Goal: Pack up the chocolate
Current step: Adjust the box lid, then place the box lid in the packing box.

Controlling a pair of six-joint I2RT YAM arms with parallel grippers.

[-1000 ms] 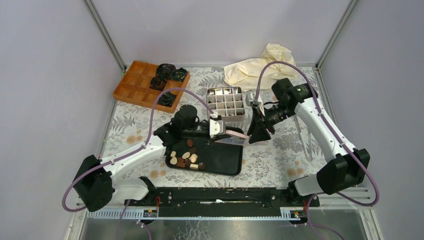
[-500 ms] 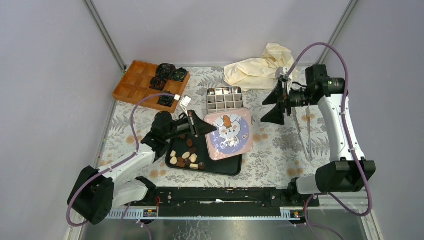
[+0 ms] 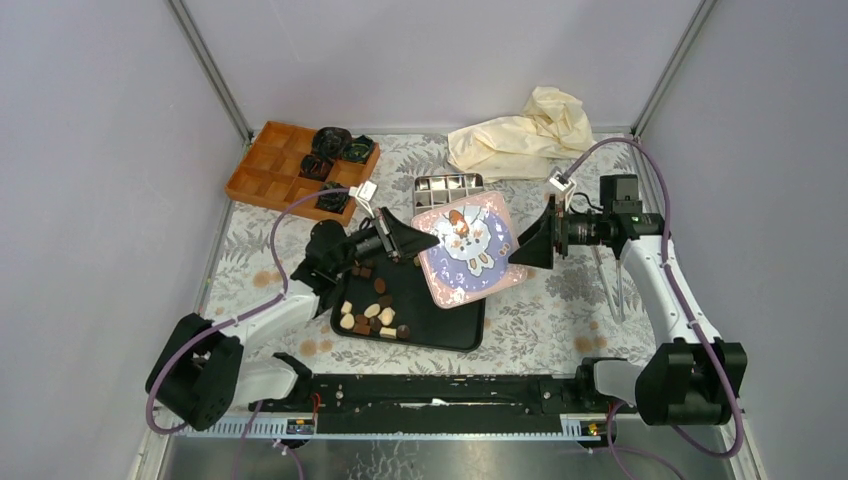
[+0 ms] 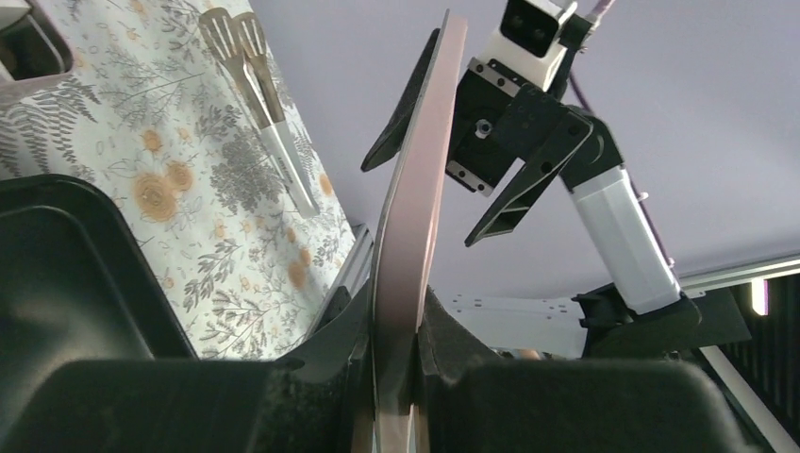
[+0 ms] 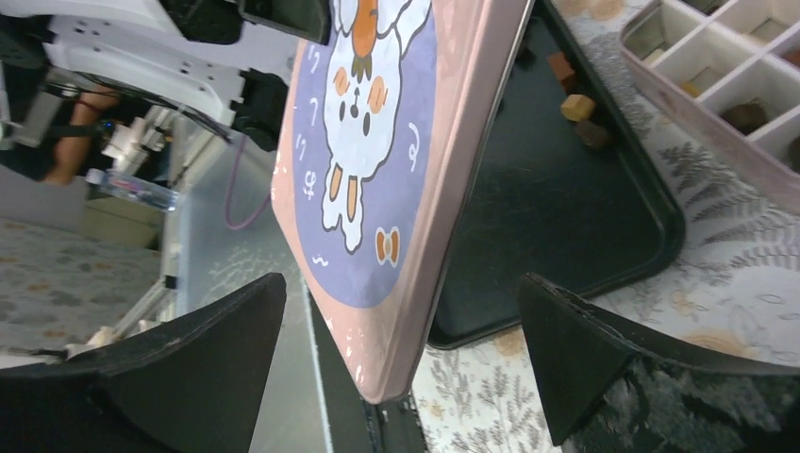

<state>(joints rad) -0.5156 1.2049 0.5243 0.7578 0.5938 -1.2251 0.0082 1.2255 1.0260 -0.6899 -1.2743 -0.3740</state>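
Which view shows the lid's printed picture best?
Top external: the lid faces the camera, its cartoon almost wholly visible. Right wrist shows it close but slanted and cropped. Left wrist sees only the rim, edge-on, clamped in the left gripper.

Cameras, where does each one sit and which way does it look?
Top external: high behind the arms, looking down on the table; both arms show, meeting at the bunny lid.
Left wrist: on the left arm, looking along the lid's edge toward the right arm; the left pincer clamps that edge.
Right wrist: on the right arm, facing the lid's picture and the black tray; the right pincer gapes around a corner.
Shared: every view shows the lid.
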